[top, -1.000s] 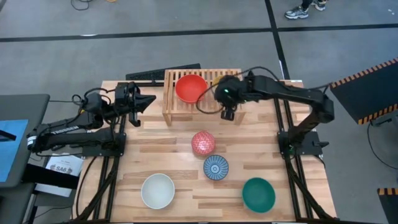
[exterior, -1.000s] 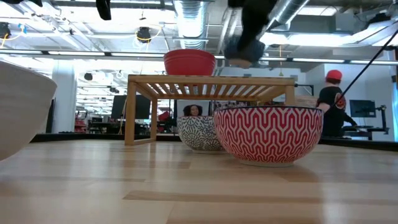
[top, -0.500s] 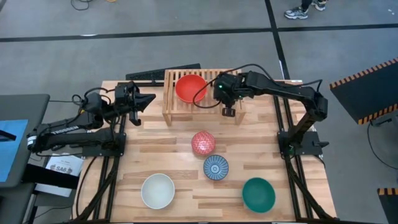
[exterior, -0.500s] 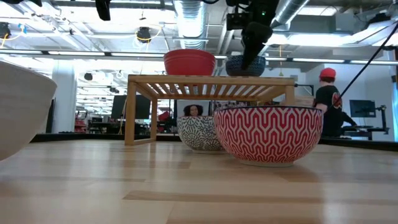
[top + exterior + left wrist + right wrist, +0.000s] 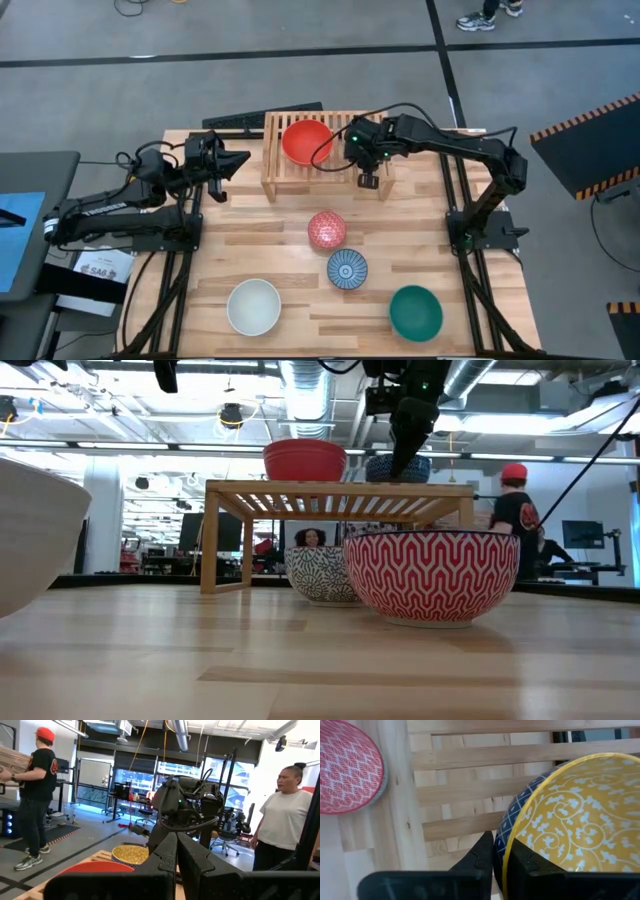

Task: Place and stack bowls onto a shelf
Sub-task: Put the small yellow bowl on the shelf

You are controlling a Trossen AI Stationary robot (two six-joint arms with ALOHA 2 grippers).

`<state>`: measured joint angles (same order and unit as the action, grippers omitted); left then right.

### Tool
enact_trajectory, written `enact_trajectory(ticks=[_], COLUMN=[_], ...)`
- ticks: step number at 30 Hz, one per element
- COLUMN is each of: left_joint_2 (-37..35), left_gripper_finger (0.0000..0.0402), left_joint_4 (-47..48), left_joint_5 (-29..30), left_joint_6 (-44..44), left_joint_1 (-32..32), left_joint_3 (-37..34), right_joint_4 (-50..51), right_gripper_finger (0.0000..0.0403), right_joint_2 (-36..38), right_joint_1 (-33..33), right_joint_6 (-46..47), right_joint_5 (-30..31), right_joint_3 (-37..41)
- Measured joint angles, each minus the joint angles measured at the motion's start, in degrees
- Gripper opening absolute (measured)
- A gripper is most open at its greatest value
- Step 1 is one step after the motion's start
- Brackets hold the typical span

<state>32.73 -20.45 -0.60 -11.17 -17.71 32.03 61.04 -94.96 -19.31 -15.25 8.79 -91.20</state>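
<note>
Placement of the yellow bowl [image 5: 570, 825] on the shelf [image 5: 272, 165] is the step in hand. The right gripper [image 5: 501, 855] sits over the right half of the shelf, upper centre of the high view, with its fingers pinched on the bowl's rim, one inside and one outside. In the low view the bowl appears to rest on or just above the slats, beside the red bowl [image 5: 306, 141], which stands on the shelf's left half. Contact with the slats cannot be confirmed.

The next move, by judgement, calls for the fingers to part and lift straight up, clear of the rim, without dragging the bowl toward the shelf edge.

The left gripper [image 5: 232, 160] waits at the left of the worktop [image 5: 240, 250], near the shelf's left end; its fingers look nearly together and carry nothing.

Four bowls remain on the worktop: the pink bowl [image 5: 326, 229] at centre, the striped bowl [image 5: 347, 269] just below it, the white bowl [image 5: 253, 306] at lower left, and the teal bowl [image 5: 415, 312] at lower right.

Materials:
- Shelf: light wood, flat slats with gaps, solid legs.
- Yellow bowl: glazed, pale scroll pattern inside, blue lattice outside.
- Pink bowl: black-and-white patterned outer wall.
- All bowls: round, deep, different in size.
</note>
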Motion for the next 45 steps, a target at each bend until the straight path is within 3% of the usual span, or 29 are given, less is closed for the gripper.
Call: enact_trajectory(ticks=[8, 35, 45], left_joint_2=[0.0, 0.0, 0.0], left_gripper_finger=[0.0, 0.0, 0.0], left_joint_4=[0.0, 0.0, 0.0], left_joint_5=[0.0, -0.4, -0.4], left_joint_6=[0.2, 0.9, 0.9], left_joint_1=[0.0, 0.0, 0.0], left_joint_3=[0.0, 0.0, 0.0], right_joint_4=[-0.5, -5.3, -2.9], right_gripper_finger=[0.0096, 0.0103, 0.0103], right_joint_2=[0.1, 0.1, 0.1], right_joint_1=[0.1, 0.0, -1.2], right_joint_6=[-0.1, 1.9, 3.5], right_joint_5=[0.1, -0.3, -2.1], right_joint_3=[0.0, -0.1, -6.3])
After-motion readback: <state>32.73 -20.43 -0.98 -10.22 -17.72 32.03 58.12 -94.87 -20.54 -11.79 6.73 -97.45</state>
